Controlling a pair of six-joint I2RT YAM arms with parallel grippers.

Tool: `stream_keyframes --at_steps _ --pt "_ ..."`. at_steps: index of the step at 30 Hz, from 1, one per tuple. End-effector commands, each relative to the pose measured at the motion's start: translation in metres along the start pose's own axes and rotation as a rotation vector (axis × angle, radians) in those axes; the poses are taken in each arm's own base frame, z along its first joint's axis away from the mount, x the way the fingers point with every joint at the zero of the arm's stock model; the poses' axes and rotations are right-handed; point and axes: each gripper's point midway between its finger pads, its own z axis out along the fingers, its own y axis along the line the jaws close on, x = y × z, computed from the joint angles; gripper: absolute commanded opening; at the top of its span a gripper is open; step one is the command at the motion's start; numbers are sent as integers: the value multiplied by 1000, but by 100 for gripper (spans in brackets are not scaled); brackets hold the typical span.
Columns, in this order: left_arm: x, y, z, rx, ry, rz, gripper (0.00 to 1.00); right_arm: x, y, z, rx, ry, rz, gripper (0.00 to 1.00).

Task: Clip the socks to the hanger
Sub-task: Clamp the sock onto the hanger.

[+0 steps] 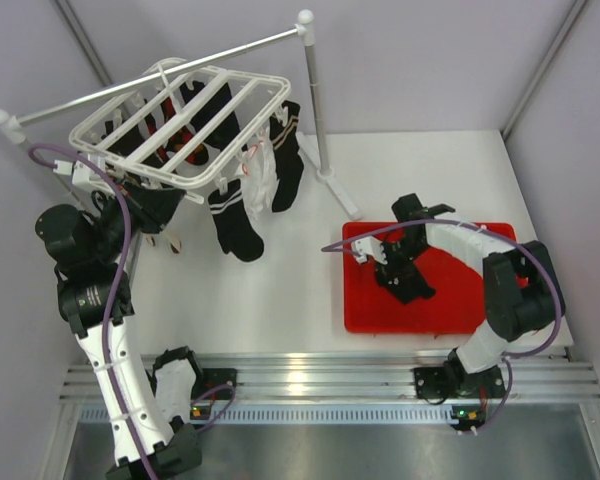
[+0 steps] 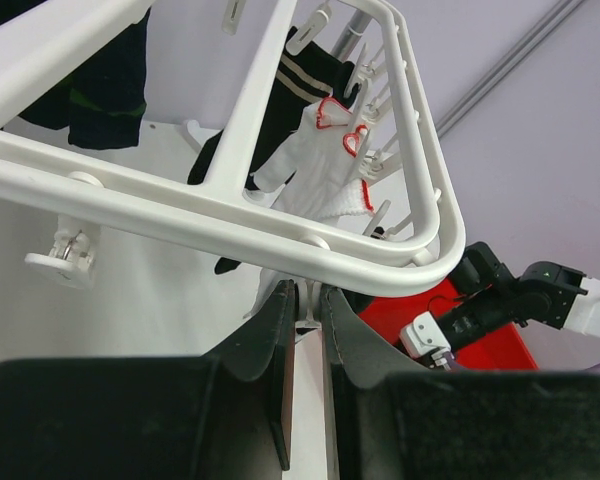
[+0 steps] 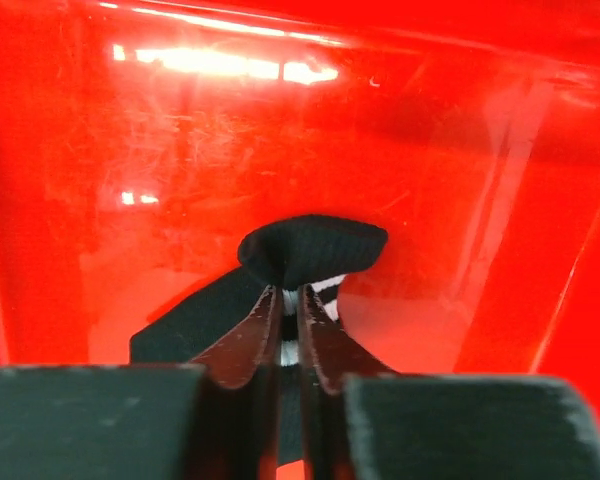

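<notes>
The white hanger [image 1: 180, 115] hangs from a rail at the back left, with black striped socks [image 1: 235, 220] and a white sock clipped under it. My left gripper [image 1: 155, 208] reaches under the hanger's near edge. In the left wrist view, the gripper [image 2: 309, 300] is shut on a small white clip [image 2: 310, 312] below the hanger's frame [image 2: 230, 215]. My right gripper [image 1: 395, 265] is low over the red tray [image 1: 460, 310]. In the right wrist view, the gripper [image 3: 292, 300] is shut on the striped cuff of a black sock [image 3: 315, 245] lying on the tray.
The grey metal rail stand [image 1: 312, 90] carries the hanger; its foot [image 1: 338, 190] sits on the white table between hanger and tray. The white sock with red trim [image 2: 325, 165] hangs midway along the frame's right side. Walls close in left, right and behind.
</notes>
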Motion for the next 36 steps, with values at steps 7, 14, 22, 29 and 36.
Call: stream_keyframes --at_steps 7,14,22,29,36 --pt "-10 -9 -1 25 -18 46 0 -31 -21 -49 145 -95 -1 0" --pt "-9 -13 -2 39 -14 34 0 -82 -34 -109 283 -283 68 0" --pt "-8 -17 -5 48 -13 19 0 -184 -47 -180 393 -652 168 0" --pt "-9 -18 -4 48 -13 11 0 -299 -19 -218 346 -936 113 0" --pt "-11 -18 -4 49 -14 12 0 -380 31 -219 205 -1066 48 0"
